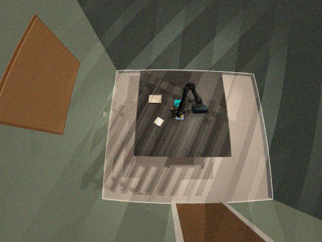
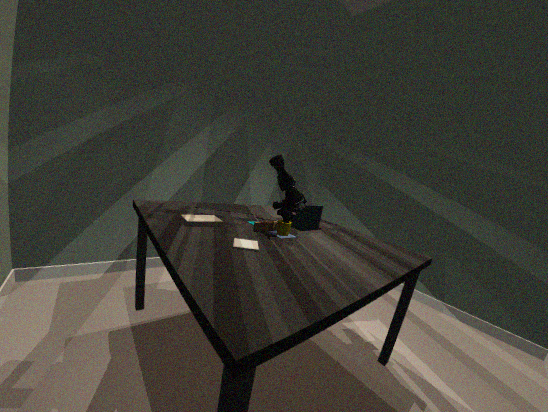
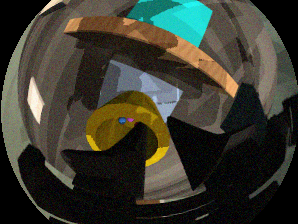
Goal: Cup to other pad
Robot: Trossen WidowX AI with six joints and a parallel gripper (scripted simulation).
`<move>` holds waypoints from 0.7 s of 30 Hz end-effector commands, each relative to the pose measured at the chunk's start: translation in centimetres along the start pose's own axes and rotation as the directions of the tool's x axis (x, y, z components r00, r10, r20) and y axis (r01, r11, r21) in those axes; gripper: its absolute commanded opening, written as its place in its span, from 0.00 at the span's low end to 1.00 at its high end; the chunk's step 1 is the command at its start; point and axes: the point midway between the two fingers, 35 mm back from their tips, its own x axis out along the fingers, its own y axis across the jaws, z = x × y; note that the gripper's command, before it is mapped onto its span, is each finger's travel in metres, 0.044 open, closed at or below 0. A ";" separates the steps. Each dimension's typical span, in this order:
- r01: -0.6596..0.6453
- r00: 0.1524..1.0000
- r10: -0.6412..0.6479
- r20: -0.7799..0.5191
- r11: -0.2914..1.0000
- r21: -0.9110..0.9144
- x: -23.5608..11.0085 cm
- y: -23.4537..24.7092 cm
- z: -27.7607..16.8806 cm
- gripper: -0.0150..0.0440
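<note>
The yellow cup (image 1: 181, 116) (image 2: 284, 229) (image 3: 106, 109) stands upright on the light blue pad (image 1: 180, 118) (image 2: 288, 236) (image 3: 112, 75). In the wrist view a blue marble (image 3: 122, 120) and a pink marble (image 3: 130, 120) show inside it. The other pad, cyan (image 1: 177, 102) (image 2: 251, 223) (image 3: 187, 22), lies past the wooden bar. My gripper (image 2: 285, 220) (image 3: 156, 121) is partly open at the cup's rim. In the wrist view one finger overlaps the cup's mouth and the other is beside its outer wall. Contact with the wall is hard to make out.
A wooden bar (image 1: 174, 108) (image 2: 265, 226) (image 3: 155, 37) stands between the two pads. A cream slab (image 1: 155, 98) (image 2: 201, 218) and a smaller white plate (image 1: 158, 121) (image 2: 246, 244) (image 3: 35, 100) lie on the table. The dark arm base (image 1: 200, 108) (image 2: 309, 218) is near the cup.
</note>
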 end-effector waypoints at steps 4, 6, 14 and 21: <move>-0.001 1.000 0.001 0.000 1.000 0.001 0.0 0.0 0.0 0.38; -0.001 1.000 0.001 0.000 1.000 0.001 0.0 0.0 0.0 0.36; -0.001 1.000 0.001 0.000 1.000 0.001 0.0 0.0 0.0 0.25; -0.001 1.000 0.001 -0.001 1.000 -0.002 -1.6 0.2 0.0 0.25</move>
